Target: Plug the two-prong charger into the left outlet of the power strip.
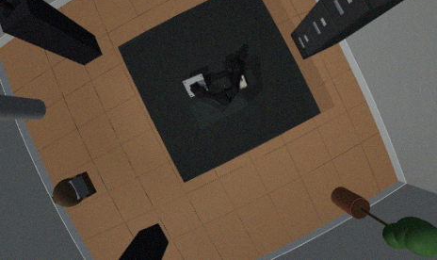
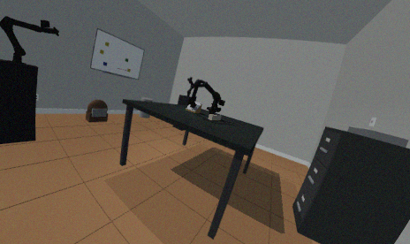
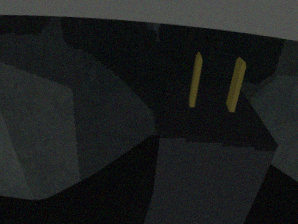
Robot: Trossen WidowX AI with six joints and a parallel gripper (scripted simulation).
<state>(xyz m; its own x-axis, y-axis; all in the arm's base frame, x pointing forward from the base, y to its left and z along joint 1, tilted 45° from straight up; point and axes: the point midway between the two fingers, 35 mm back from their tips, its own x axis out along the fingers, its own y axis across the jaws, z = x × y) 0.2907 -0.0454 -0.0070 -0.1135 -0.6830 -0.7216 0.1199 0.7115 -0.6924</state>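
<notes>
The charger point(image 3: 212, 177) is a dark block with two gold prongs point(image 3: 195, 82) point(image 3: 235, 87) pointing up in the wrist view. My gripper point(image 3: 194, 149) point(image 2: 215, 110) is shut on it, with grey fingers on both sides. Both prongs show along their length, clear of any outlet. The power strip looks to be the small pale block point(image 1: 243, 82) point(image 2: 214, 118) on the dark table, left of my gripper near the arm's base in the exterior view and partly hidden by the arm in the top view. A pale band crosses the top of the wrist view; no outlet slots can be made out.
A white piece point(image 1: 187, 84) lies by the other end of the arm on the dark table point(image 1: 188, 152) point(image 2: 155, 110). A filing cabinet point(image 2: 353, 182) stands beyond the table, and a second arm point(image 2: 15, 41) is on a dark cabinet point(image 2: 18, 102). A brown backpack point(image 2: 96, 109) stands by the wall.
</notes>
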